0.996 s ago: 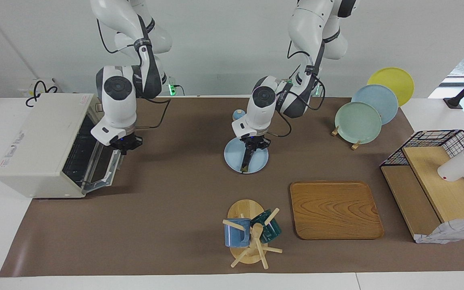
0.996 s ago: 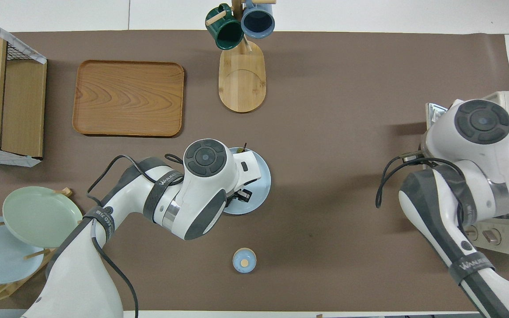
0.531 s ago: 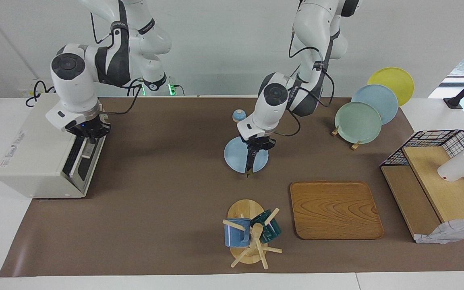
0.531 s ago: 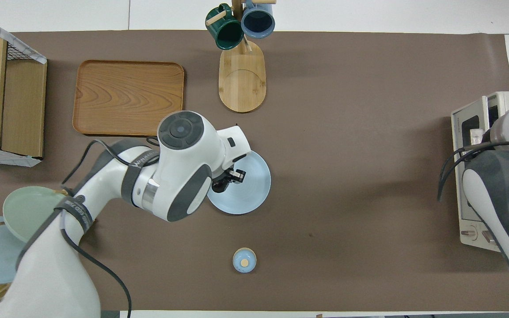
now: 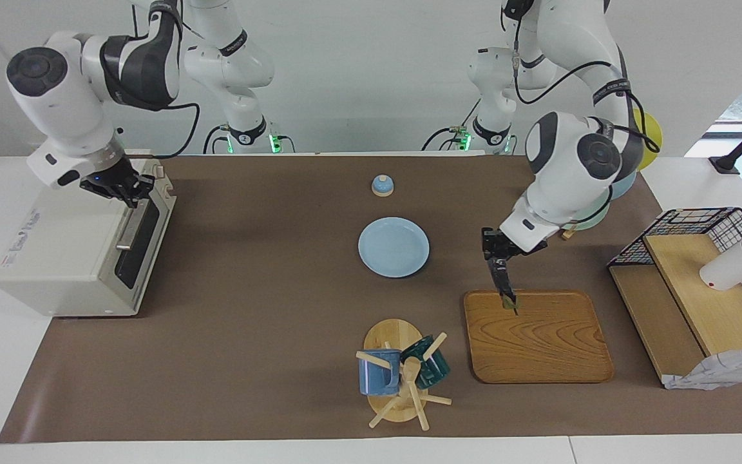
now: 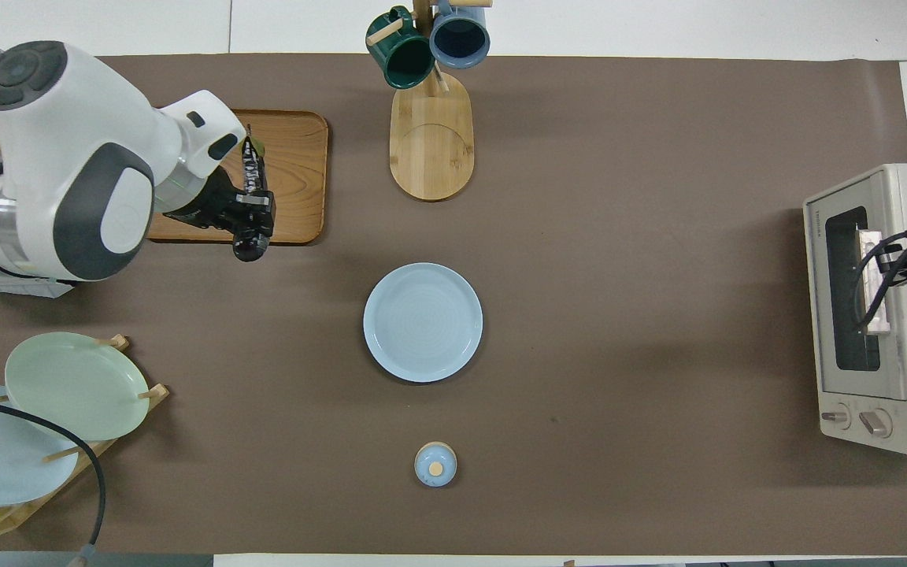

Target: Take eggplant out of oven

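Note:
The eggplant [image 5: 503, 283] is dark and slender and lies roughly level in my left gripper [image 5: 494, 256], which is shut around its middle. Its greenish tip is over the edge of the wooden tray [image 5: 538, 348] that lies nearest the robots. In the overhead view the eggplant [image 6: 249, 167] and left gripper [image 6: 253, 201] are over the tray [image 6: 296, 157]. The cream oven [image 5: 65, 251] stands at the right arm's end of the table with its door closed. My right gripper [image 5: 120, 185] is at the top edge of the oven door. The oven also shows in the overhead view [image 6: 906, 315].
An empty light blue plate [image 5: 393, 247] lies mid-table, with a small blue lidded knob [image 5: 382, 185] nearer the robots. A mug tree [image 5: 400, 374] stands farther out. A plate rack [image 6: 75, 386] and a wire shelf [image 5: 699, 283] are at the left arm's end.
My left gripper lifted the eggplant off the blue plate and carried it over the wooden tray. My right arm swung the oven door shut and rose to its top edge.

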Controlling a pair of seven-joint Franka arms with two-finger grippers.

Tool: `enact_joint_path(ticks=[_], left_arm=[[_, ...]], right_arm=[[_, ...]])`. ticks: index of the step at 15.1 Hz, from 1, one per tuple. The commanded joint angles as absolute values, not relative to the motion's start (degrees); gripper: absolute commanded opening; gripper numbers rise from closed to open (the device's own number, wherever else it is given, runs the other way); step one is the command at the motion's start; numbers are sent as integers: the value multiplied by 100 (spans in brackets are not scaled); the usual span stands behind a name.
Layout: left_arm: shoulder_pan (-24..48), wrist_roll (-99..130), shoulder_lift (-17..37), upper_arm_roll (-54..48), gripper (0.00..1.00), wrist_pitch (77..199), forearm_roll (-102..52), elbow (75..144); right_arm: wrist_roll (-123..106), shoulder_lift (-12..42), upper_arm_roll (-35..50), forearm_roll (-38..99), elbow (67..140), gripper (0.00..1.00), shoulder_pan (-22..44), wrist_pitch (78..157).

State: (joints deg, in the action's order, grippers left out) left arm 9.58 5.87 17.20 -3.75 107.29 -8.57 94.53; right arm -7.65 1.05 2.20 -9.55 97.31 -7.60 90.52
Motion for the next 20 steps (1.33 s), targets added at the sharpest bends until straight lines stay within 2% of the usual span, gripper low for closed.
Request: enact_joint_path(ticks=[1,3,4,5,9,12,14,16,17,18,20], left_arm=[[660,589,2134,-431,0,10889,-809,9177],[484,589,2669,-431,0,10916,-747,8616],[423,580,2898,-431,0,10960,-738,8387],[422,580,3057,-431,0,11038,-695,8298],[422,580,3287,-431,0,11943,-440,8480],[422,580,3287,-431,0,11979,-431,8508],[439,571,3287,-431,0,12014,-431,8543],[439,536,3287,-431,0,12006,-431,8543],[439,501,3287,-431,19,11997,-431,8543],[431,484,3287,-431,99,11954,-431,8526],[422,483,3278,-431,100,11927,-422,8490]], right_arm=[[-914,228,360,-556,8958,0,-765,8535],[-888,264,360,-352,8894,0,-765,8560],[-888,264,369,-291,8886,31,-756,8526],[-888,255,387,-316,8886,99,-712,8473],[-888,421,413,-545,8571,100,-536,8192],[-879,431,413,-519,8526,100,-475,8156],[-879,413,-58,-562,8517,100,180,8077],[-870,457,-97,-457,8517,100,71,8033],[-870,457,-97,-440,8517,100,36,8007],[-870,448,-71,-422,8517,100,18,7963],[-861,352,-62,-422,8517,100,18,7980]])
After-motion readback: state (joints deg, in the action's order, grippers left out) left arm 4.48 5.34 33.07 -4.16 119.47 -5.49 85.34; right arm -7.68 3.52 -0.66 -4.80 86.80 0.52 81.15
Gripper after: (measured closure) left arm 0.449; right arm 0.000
